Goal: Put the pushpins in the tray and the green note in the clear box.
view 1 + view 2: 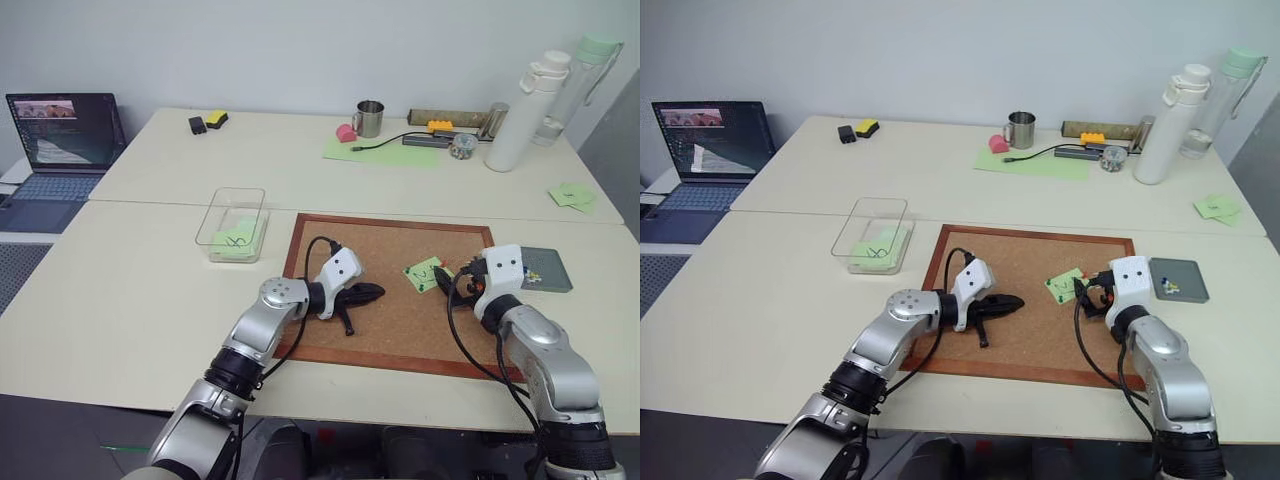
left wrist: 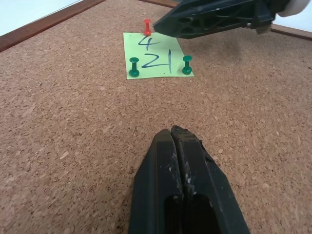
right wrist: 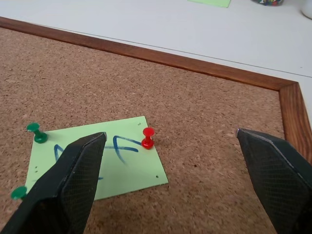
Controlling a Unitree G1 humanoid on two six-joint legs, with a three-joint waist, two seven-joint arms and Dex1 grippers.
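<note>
- Step in hand, as judged: pulling the pushpins off the green note (image 3: pixel 97 158), which lies pinned on the cork board (image 1: pixel 385 300) right of centre of the left eye frame; three pins show on it: one red pin (image 3: pixel 147 138) and two green pins (image 2: pixel 133 67), (image 2: pixel 186 64); note not yet free, so the clear box step waits
- Tray (image 1: pixel 545 268) sits just beyond the board's right edge on the worktop (image 1: pixel 130 290), a few small pins already in it, colours hard to tell
- Clear box (image 1: pixel 232 224) left of the board in the same frame, holding a like note with a looping scribble (image 1: pixel 238 240)
- Right hand (image 3: pixel 175 146): fingers wide apart, nothing held; poised low over the note, pointing forward, red pin between the fingers but nearer one of them
- Left hand (image 1: pixel 365 294): fingers pressed together, empty; arm reaches across the board's middle, pointing toward the note, well short of it
- Next move calls for, in my judgement: centring the right hand on the red pin head, closing on it alone, lifting straight out so the paper does not tear; left hand could press the note down
</note>
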